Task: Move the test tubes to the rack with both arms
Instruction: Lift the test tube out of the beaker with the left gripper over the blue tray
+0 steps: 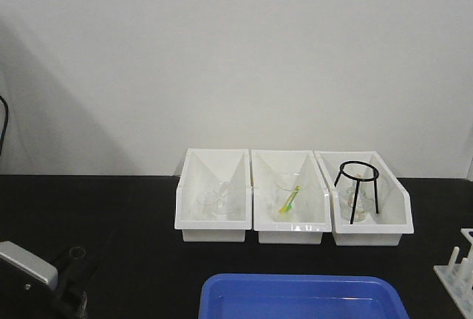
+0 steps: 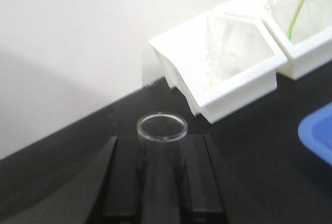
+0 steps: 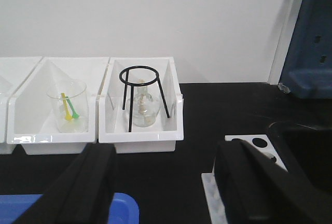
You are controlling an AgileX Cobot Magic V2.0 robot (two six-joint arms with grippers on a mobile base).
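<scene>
Three white bins (image 1: 291, 232) line the back of the black bench (image 1: 118, 208) in the front view, with the blue tray (image 1: 303, 295) nearer and the rack (image 1: 460, 267) at the right edge. The left wrist view most clearly shows a test tube (image 2: 161, 139): its round open rim sits between the fingers of the left claw (image 2: 161, 147), which is clamped on it. The right wrist view alone shows the right claw (image 3: 166, 156) spread wide, with the rack's holed plate partly behind one finger.
</scene>
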